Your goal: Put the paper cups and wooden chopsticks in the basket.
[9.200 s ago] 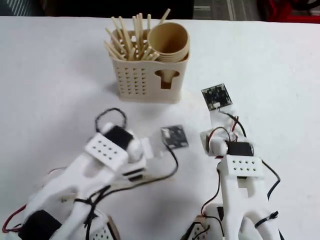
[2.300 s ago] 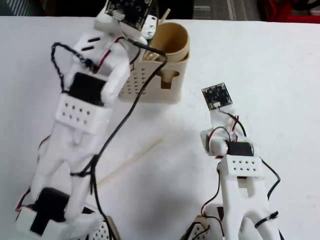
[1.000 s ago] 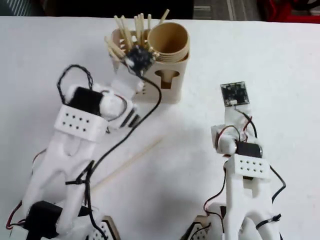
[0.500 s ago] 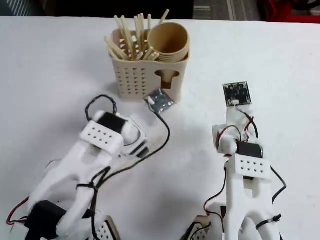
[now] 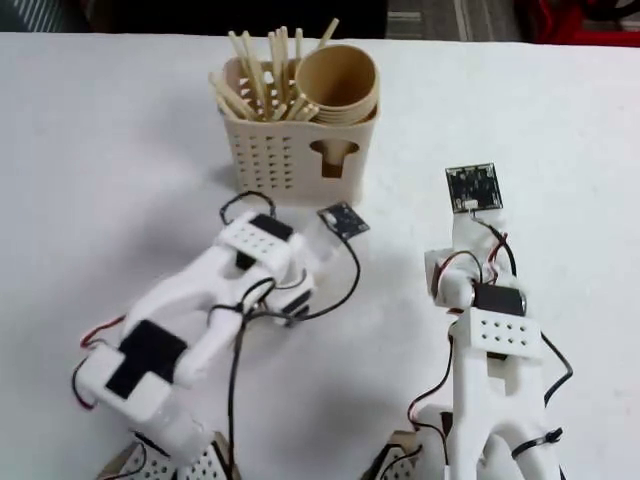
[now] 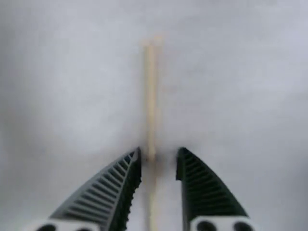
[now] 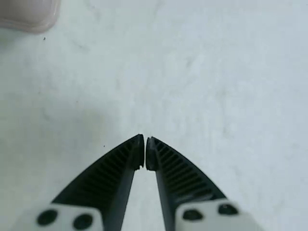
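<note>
Chopstick (image 6: 151,96) lying on bench (image 6: 250,72) near basket (image 5: 265,165); left hand (image 6: 158,156) straddling it, fingers parted; right hand (image 7: 145,147) sitting closed, empty.

left arm (image 5: 195,320): folded low, forearm slanting forward and inward toward the right arm; wrist bent over so the tool end points down.
left gripper (image 6: 158,155): aimed straight down; ribbed fingers (image 6: 120,190) parted by a narrow gap, tips level with each other.
right arm (image 5: 490,345): extended straight forward, off to the left gripper's right and well apart from it.
right gripper (image 7: 145,146): aimed down; the two fingertips (image 7: 138,151) drawn together, meeting at the tips, with a thin slit behind them.
</note>
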You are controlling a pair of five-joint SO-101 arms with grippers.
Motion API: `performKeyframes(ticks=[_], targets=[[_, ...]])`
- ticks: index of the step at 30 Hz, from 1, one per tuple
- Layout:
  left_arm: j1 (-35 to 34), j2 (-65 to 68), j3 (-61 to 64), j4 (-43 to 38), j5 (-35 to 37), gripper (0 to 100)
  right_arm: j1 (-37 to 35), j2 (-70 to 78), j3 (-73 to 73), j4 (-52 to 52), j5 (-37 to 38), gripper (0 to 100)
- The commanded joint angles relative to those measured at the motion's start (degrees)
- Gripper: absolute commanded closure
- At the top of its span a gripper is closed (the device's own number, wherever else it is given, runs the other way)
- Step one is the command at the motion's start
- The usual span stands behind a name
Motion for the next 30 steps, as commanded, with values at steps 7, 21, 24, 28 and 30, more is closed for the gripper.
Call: performKeyframes(ticks=[7,21,24,28,30], targets=[[0.4,7.1,-9.9,6.8,-0.1,98,0.5,-1.2,-0.4,-0.7,-0.2,97.4],[2.1,-24.7,-1.8,6.4,-0.4,98,0.4,-1.2,0.0,-0.7,-0.2,97.4],[1.4,-31.5,-5.0,8.3,-0.4,98,0.4,-1.3,0.0,-0.7,-0.2,97.4],[0.4,-37.1,-11.9,9.5,0.1,98,0.4,-1.3,0.0,-0.7,-0.1,97.4],[-0.3,-38.2,-16.0,9.4,0.2,98,0.4,-1.3,0.0,-0.7,-0.1,97.4]])
